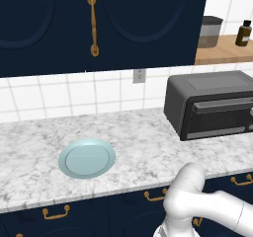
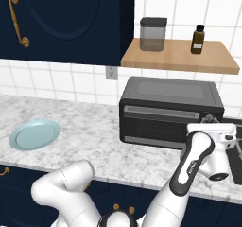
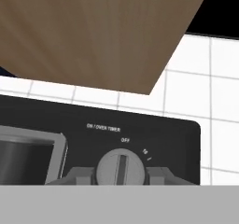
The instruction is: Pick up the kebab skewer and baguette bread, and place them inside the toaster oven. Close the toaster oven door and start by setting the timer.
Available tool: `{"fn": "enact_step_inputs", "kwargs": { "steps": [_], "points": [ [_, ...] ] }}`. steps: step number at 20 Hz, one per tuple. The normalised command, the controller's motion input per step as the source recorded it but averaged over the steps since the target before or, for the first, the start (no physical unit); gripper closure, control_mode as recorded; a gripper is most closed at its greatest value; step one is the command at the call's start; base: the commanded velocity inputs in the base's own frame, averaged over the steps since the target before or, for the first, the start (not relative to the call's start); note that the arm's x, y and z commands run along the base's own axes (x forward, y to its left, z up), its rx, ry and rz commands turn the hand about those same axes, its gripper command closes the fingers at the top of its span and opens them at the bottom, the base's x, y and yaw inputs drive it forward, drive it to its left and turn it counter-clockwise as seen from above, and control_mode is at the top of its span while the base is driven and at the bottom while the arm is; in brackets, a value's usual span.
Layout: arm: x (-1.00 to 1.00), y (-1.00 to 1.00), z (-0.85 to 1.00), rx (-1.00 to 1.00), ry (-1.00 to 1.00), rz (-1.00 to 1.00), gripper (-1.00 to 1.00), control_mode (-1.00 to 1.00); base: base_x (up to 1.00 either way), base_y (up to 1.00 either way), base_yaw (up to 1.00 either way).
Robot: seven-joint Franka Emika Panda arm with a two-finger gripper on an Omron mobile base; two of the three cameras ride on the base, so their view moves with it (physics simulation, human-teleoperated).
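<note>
The dark grey toaster oven (image 1: 212,105) (image 2: 170,110) stands on the marble counter with its door (image 2: 160,122) closed. My gripper (image 3: 120,174) is at the oven's right-hand control panel. Its fingertips (image 3: 79,174) press against both sides of the round timer knob (image 3: 120,164), whose pointer stands upright under the OFF mark. In the right base view my hand (image 2: 210,129) sits in front of the oven's right end. The kebab skewer and the baguette bread are out of view.
A pale blue plate (image 1: 64,162) (image 2: 19,138) lies bare on the counter, left of the oven. Above the oven a wooden shelf (image 2: 179,56) (image 3: 93,31) carries a grey jar (image 2: 152,33) and a brown bottle (image 2: 199,39). Dark blue cabinets hang at upper left.
</note>
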Motion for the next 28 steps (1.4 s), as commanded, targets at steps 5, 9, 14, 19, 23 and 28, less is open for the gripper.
{"fn": "enact_step_inputs", "kwargs": {
  "steps": [5, 9, 14, 19, 23, 28],
  "points": [
    [-0.21, 0.00, 0.56, 0.00, -0.04, 0.00, 1.00, -1.00, 0.00, 0.00, 0.00],
    [-0.04, -0.03, 0.61, 0.00, 0.00, 0.00, 1.00, -1.00, 0.00, 0.00, 0.00],
    [0.00, -0.01, 0.58, 0.00, 0.00, 0.00, 1.00, -1.00, 0.00, 0.00, 0.00],
    [0.00, 0.00, 0.41, 0.00, 0.00, 0.00, 1.00, -1.00, 0.00, 0.00, 0.00],
    [0.02, 0.00, 0.38, 0.00, 0.00, -0.01, 1.00, -1.00, 0.00, 0.00, 0.00],
    [0.00, 0.00, 0.36, 0.01, 0.00, -0.07, 1.00, -1.00, 0.00, 0.00, 0.00]
  ]
}}
